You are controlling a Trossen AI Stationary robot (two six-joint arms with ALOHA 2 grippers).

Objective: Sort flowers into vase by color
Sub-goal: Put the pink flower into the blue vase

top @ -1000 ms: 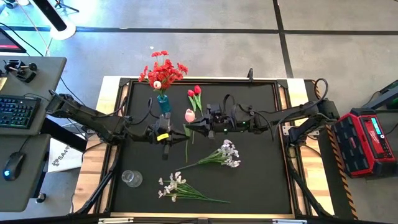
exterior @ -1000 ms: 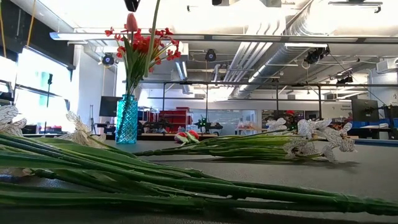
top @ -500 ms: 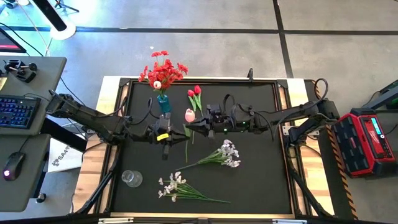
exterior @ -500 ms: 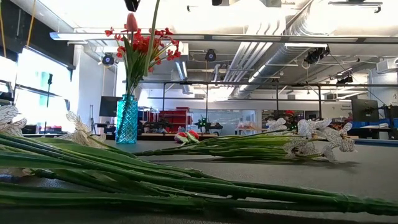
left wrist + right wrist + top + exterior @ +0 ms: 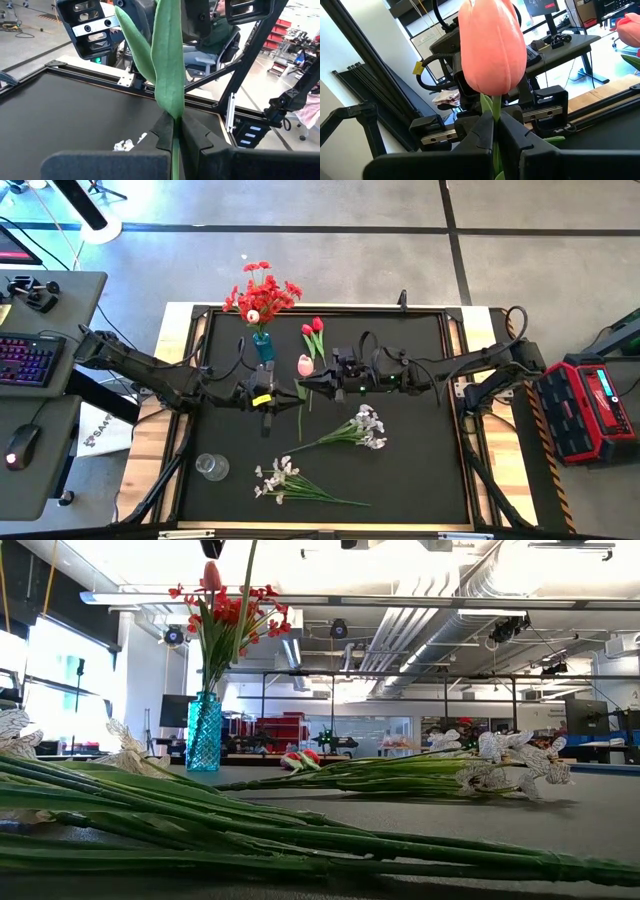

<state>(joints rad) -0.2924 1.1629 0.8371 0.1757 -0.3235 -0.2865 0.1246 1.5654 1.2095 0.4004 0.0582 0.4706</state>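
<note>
I see both hands pinched on the pink tulip (image 5: 305, 365) just beside the teal vase (image 5: 264, 346): left hand (image 5: 292, 393) on stem, right hand (image 5: 303, 381) under bud.

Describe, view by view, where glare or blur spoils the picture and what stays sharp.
Low view: ceiling lights and windows glare white; the nearest green stems are soft, the blue vase crisp. Right wrist view: the pink tulip is sharp, the room behind pale. Left wrist view: the gripper's near edge blurs. High view: evenly lit.
</note>
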